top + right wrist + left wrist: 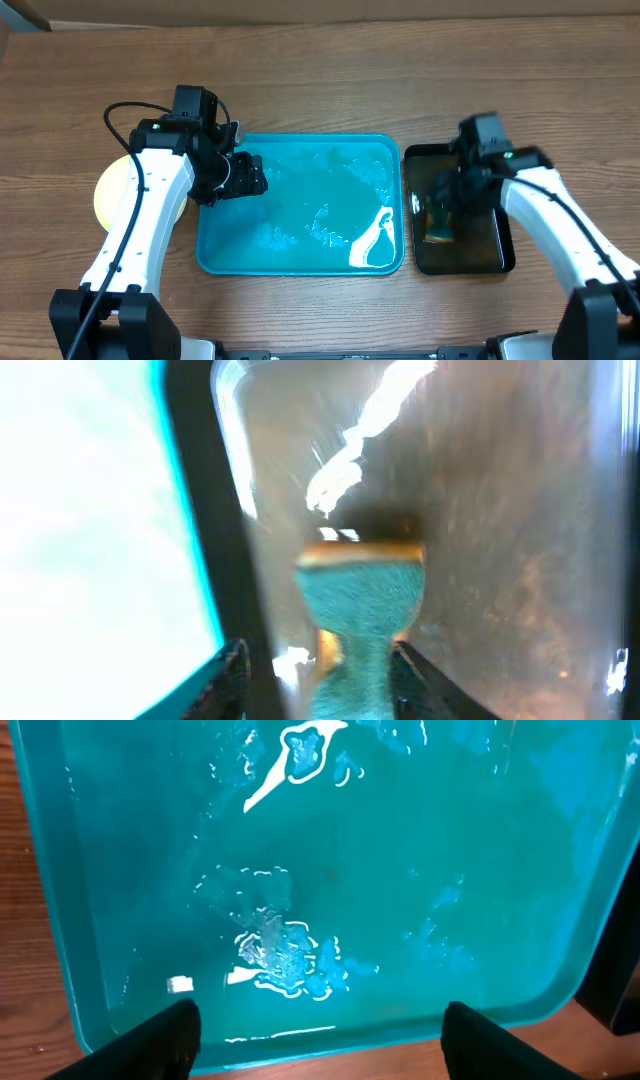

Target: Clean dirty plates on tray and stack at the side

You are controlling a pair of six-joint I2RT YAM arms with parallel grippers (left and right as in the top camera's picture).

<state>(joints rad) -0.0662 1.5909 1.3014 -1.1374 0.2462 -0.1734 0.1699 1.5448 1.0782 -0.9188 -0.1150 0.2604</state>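
Observation:
The turquoise tray (300,255) lies at the table's middle, wet, with puddles and foam on its floor (450,870) and no plate on it. A pale yellow-green plate (115,190) rests on the table left of the tray, partly hidden under my left arm. Whether other plates lie beneath it I cannot tell. My left gripper (240,175) hangs over the tray's left end, open and empty (320,1020). My right gripper (455,195) is low over the black tray (480,260). It stands open (320,660) around a teal sponge (360,595), with a gap on the left side.
The black tray (520,540) sits right beside the turquoise tray's right rim, and the sponge (437,225) lies in it. Bare wooden table surrounds both trays, with a cardboard wall along the far edge.

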